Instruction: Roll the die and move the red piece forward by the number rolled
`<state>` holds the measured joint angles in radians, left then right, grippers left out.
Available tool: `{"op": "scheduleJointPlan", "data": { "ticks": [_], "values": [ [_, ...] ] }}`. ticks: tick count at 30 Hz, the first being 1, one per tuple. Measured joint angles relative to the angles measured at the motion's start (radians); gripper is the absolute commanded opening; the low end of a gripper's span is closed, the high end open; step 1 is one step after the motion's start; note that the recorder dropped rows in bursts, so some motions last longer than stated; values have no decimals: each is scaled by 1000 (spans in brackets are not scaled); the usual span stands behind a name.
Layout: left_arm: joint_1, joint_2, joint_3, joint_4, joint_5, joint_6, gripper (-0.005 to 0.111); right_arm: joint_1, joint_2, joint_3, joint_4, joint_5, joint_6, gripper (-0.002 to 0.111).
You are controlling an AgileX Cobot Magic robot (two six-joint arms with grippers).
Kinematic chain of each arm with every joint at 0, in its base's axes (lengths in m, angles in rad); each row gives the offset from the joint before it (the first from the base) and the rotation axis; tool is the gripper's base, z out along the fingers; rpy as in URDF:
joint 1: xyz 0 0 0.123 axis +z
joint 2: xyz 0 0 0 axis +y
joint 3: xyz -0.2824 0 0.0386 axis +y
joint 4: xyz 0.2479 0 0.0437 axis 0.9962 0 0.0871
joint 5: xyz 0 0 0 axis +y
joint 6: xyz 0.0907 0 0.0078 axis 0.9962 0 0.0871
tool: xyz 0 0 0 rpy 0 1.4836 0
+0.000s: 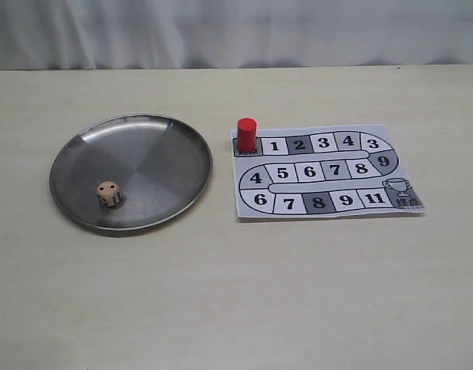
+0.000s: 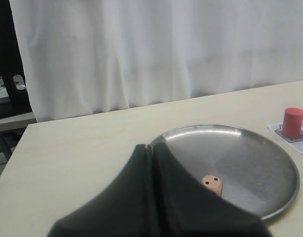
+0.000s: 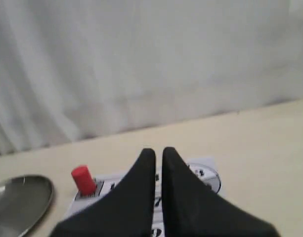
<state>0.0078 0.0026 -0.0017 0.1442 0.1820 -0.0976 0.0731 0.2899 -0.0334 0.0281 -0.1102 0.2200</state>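
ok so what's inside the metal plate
Only the die lies in the metal plate, off-centre; the rest shows bare metal. The die's bottom face is hidden, and in the left wrist view the left gripper covers part of the plate.

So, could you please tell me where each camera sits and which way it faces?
Exterior view: high, looking down across the table toward the curtain at the plate, die, red piece and board; no robot part shows.
Left wrist view: on the left arm, low, facing the curtain past the closed left hand, over plate and die.
Right wrist view: on the right arm, facing the curtain past the right hand, over the board.
Shared: both wrist views catch the red piece and plate.
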Motion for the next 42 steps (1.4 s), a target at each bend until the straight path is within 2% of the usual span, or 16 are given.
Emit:
{"op": "scheduleJointPlan", "data": {
  "ticks": [9, 15, 18, 23, 24, 26, 29, 33, 37, 42],
  "values": [
    [0, 0, 0, 0, 0, 0, 0, 216, 597, -159, -4, 10, 1, 4],
    [0, 0, 0, 0, 0, 0, 0, 450, 949, -340, 49, 10, 1, 7],
    [0, 0, 0, 0, 0, 0, 0, 555, 1091, -470, 53, 10, 1, 22],
    [0, 0, 0, 0, 0, 0, 0, 678, 1328, -744, 55, 10, -27, 61],
    [0, 0, 0, 0, 0, 0, 0, 687, 1378, -804, 55, 15, -29, 66],
    [0, 0, 0, 0, 0, 0, 0, 696, 1495, -953, 55, 69, -32, 70],
    [0, 0, 0, 0, 0, 0, 0, 696, 1685, -1216, 55, 215, -72, 69],
    [0, 0, 0, 0, 0, 0, 0, 696, 1882, -1470, 55, 350, -94, 69],
    [0, 0, 0, 0, 0, 0, 0, 702, 1997, -1627, 55, 413, -135, 69],
    [0, 0, 0, 0, 0, 0, 0, 761, 2073, -1727, 55, 426, -220, 69]
  ]
}}
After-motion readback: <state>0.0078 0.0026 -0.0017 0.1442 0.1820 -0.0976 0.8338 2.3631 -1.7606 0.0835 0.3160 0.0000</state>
